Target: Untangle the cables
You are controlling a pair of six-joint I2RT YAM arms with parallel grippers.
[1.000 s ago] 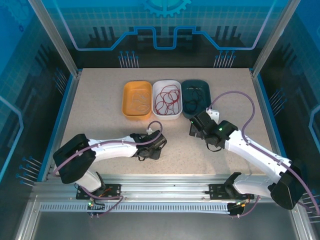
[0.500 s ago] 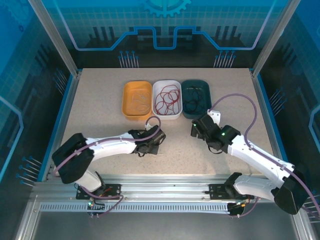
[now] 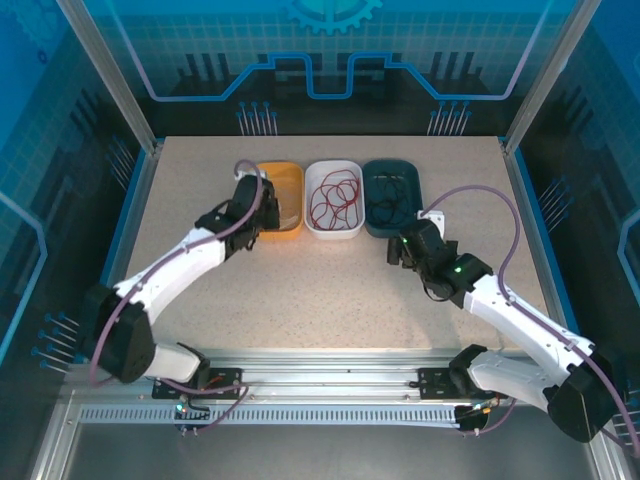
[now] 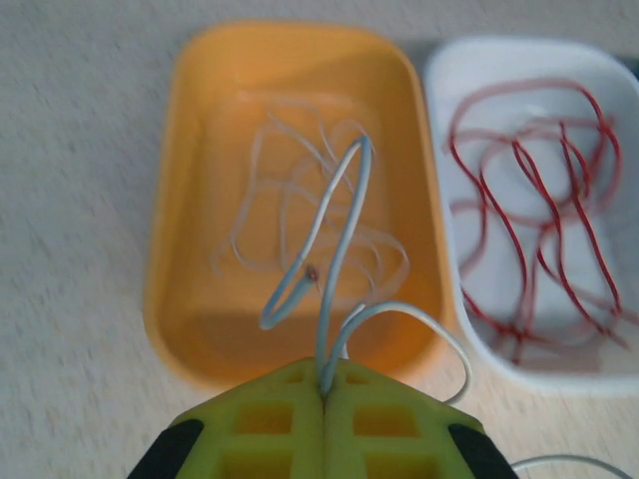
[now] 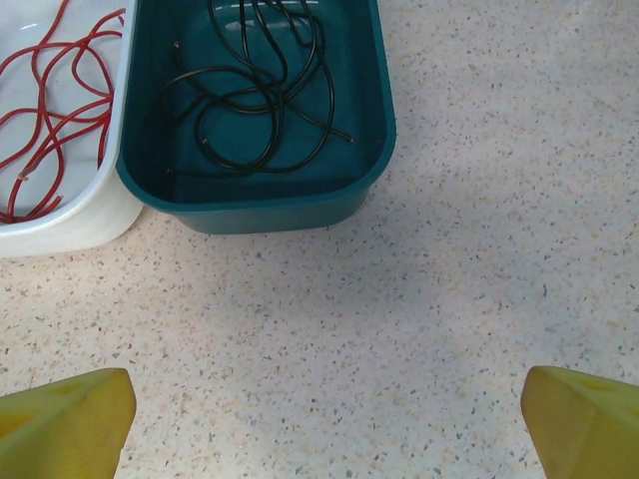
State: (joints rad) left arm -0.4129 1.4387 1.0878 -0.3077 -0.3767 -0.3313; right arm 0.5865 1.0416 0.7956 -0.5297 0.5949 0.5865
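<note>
L claw (image 4: 322, 387) pinching pale wire (image 4: 339, 225), just swung over orange tray (image 4: 170, 259); drop likely next; R claw (image 3: 400, 250) wide, empty.

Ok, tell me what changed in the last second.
The left gripper shut on a pale cable at mid-table and carried it away to the orange tray. The right gripper stayed open near the teal tray, shifting only slightly. Red cables and black cables lie unchanged.
</note>
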